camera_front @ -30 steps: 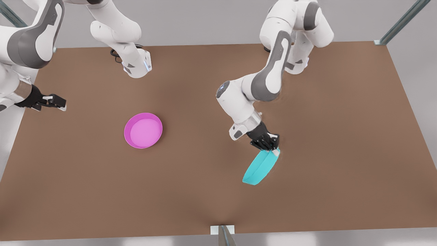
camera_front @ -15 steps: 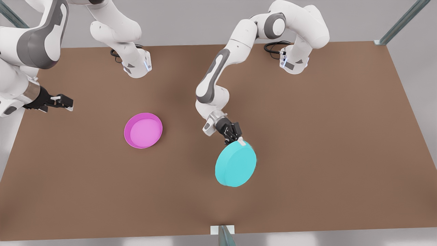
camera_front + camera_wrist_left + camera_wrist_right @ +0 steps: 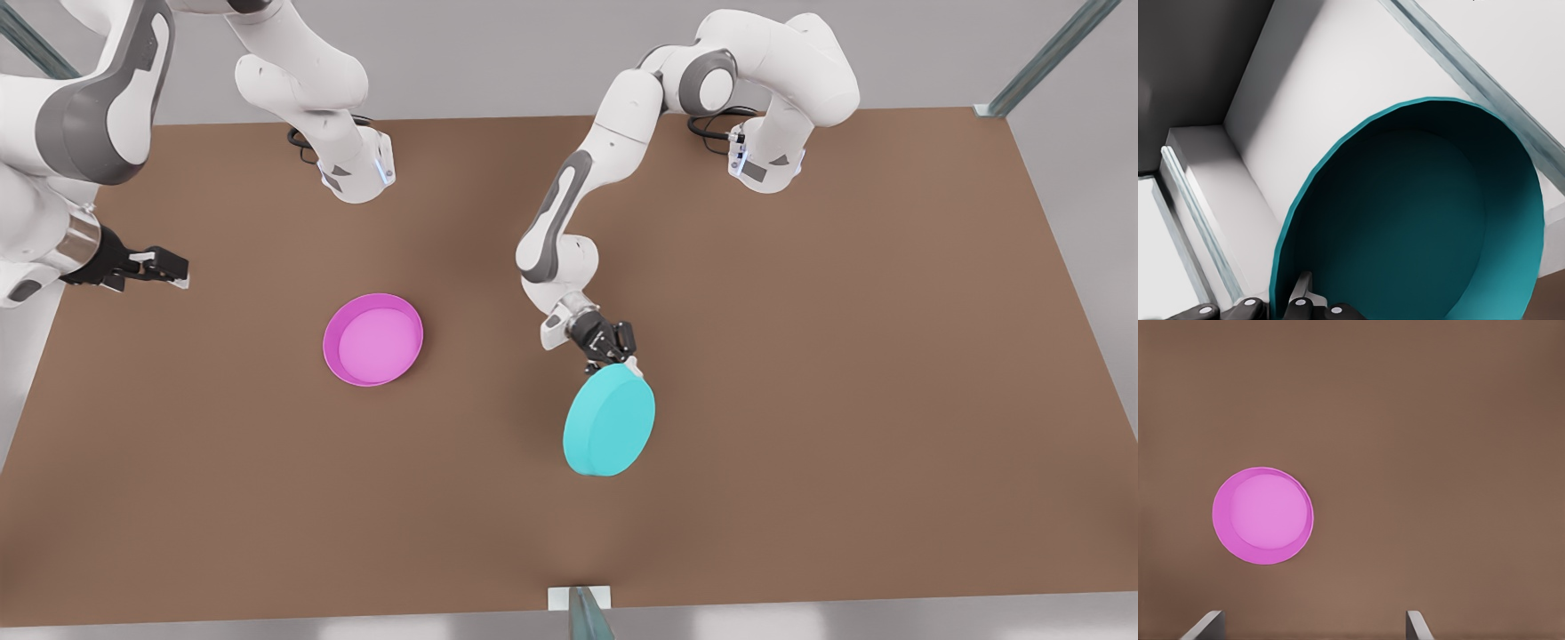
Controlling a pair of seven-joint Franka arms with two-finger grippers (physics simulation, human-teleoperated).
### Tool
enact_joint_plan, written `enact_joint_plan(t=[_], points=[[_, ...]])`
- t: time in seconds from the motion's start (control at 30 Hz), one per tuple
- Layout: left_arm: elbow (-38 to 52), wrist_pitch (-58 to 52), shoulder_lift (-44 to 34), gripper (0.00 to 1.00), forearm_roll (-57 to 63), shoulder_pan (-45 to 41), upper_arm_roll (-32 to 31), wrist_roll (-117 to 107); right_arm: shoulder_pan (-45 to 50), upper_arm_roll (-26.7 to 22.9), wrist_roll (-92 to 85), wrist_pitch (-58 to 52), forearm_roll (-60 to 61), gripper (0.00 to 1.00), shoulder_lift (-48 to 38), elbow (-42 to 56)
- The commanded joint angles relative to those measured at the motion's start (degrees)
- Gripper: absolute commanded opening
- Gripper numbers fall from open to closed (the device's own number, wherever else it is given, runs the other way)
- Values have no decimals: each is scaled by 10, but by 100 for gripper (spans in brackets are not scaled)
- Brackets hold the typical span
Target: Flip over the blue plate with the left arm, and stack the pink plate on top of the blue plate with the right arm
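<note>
- blue plate point(image 3: 609, 420) is upside down w/ flat underside facing up, tilted, near mid tabletop point(image 3: 845, 356), toward the front view's right of centre; left wrist view shows its hollow inside point(image 3: 1418, 227).
- left hand point(image 3: 615, 354) pinches the plate's far rim, one finger point(image 3: 1300, 293) inside the rim, other outside.
- left arm point(image 3: 578, 196) reaches in from its base at the far edge, black cable loop point(image 3: 711, 124) beside the base.
- pink plate point(image 3: 373, 339) sits flat & rim-up on the tabletop, well apart from blue plate, toward the front view's left; also in right wrist view point(image 3: 1263, 515).
- right hand point(image 3: 160, 265) hovers near the tabletop's left edge in the front view, apart from pink plate, fingers point(image 3: 1205, 625) spread, holding nothing; this arm waits.
</note>
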Motion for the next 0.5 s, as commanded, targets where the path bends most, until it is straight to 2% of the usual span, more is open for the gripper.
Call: enact_joint_plan(t=[0.0,0.47], points=[[-1,-22,5,21,0,0,0,-183,0,0,-2,-2,1,100,-1,0],[0,-71,37,21,-2,6,-59,-200,0,0,-2,-5,9,100,5,0]])
